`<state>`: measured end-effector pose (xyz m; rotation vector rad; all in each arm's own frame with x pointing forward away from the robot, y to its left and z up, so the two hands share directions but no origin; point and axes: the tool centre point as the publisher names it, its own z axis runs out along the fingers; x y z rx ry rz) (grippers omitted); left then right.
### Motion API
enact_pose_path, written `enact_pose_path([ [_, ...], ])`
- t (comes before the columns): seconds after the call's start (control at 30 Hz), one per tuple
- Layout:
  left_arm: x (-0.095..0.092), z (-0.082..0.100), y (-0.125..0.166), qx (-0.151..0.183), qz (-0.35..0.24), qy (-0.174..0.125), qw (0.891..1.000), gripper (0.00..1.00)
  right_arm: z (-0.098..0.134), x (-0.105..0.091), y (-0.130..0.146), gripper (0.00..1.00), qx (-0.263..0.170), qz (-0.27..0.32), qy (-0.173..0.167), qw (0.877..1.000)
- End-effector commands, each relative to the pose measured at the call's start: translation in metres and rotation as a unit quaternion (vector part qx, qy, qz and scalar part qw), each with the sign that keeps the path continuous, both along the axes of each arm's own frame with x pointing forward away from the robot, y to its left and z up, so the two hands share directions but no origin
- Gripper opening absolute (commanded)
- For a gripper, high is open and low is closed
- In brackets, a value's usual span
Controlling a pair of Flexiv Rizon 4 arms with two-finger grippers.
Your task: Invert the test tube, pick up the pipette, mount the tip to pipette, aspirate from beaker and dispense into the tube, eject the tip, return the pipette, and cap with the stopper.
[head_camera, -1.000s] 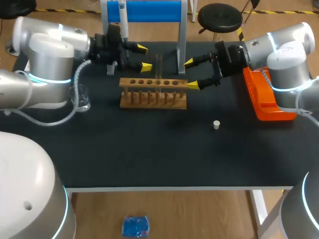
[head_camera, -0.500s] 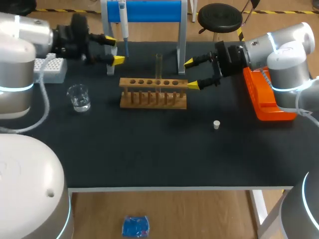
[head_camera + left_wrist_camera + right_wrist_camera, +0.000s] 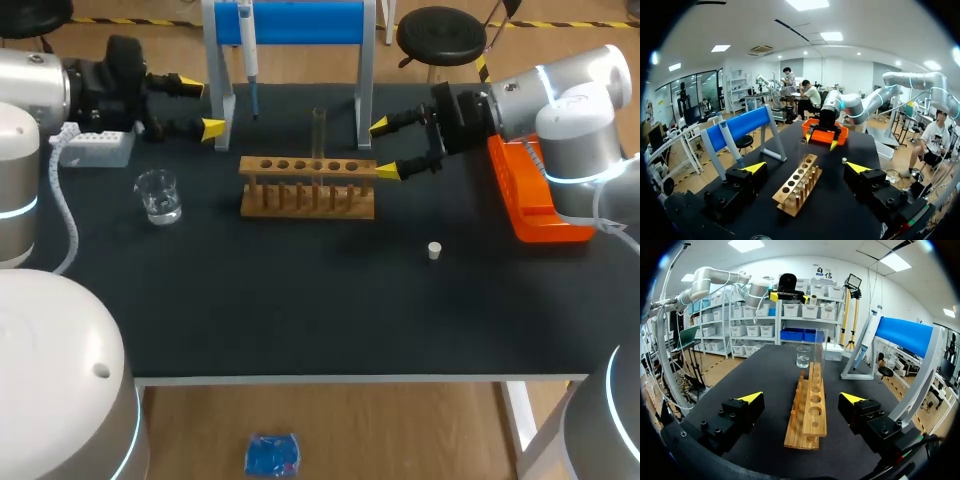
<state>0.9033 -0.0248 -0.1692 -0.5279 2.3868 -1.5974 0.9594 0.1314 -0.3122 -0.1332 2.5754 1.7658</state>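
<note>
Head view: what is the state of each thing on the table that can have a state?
Tube: upright in the rack, uncapped.
Pipette: hanging on the stand.
Beaker: upright, some clear liquid inside.
Stopper: loose on the table.
Left claw: open, empty.
Right claw: open, empty.

White-silver arms (image 3: 575, 120), glowing cyan rings; left claw (image 3: 200, 107), right claw (image 3: 383, 150) black, yellow-tipped.

dark table (image 3: 300, 310), pale front edge
</note>
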Motion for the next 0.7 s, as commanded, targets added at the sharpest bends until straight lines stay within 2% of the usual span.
enact_pose_path([
  [0.03, -0.001, 0.000, -0.002, 0.001, 0.004, -0.001, 1.000, 1.00, 0.001, 0.001, -0.001, 1.00, -0.001, 0.002, 0.001, 1.000],
  [0.13, -0.001, 0.000, -0.002, 0.001, 0.004, -0.001, 1.000, 1.00, 0.001, 0.001, -0.001, 1.00, -0.001, 0.002, 0.001, 1.000],
  [0.27, 0.017, -0.030, 0.039, 0.009, 0.063, 0.019, 0.998, 1.00, 0.001, 0.001, -0.001, 1.00, -0.001, 0.002, 0.001, 1.000],
  [0.43, 0.045, -0.057, 0.098, 0.026, 0.125, 0.039, 0.991, 1.00, 0.001, 0.001, -0.001, 1.00, -0.001, 0.002, 0.001, 1.000],
  [0.57, 0.069, -0.076, 0.143, 0.038, 0.187, 0.059, 0.980, 1.00, 0.001, 0.001, -0.001, 1.00, -0.001, 0.002, 0.001, 1.000],
  [0.7, 0.084, -0.098, 0.178, 0.051, 0.238, 0.085, 0.966, 1.00, 0.001, 0.001, -0.001, 1.00, -0.001, 0.002, 0.001, 1.000],
])
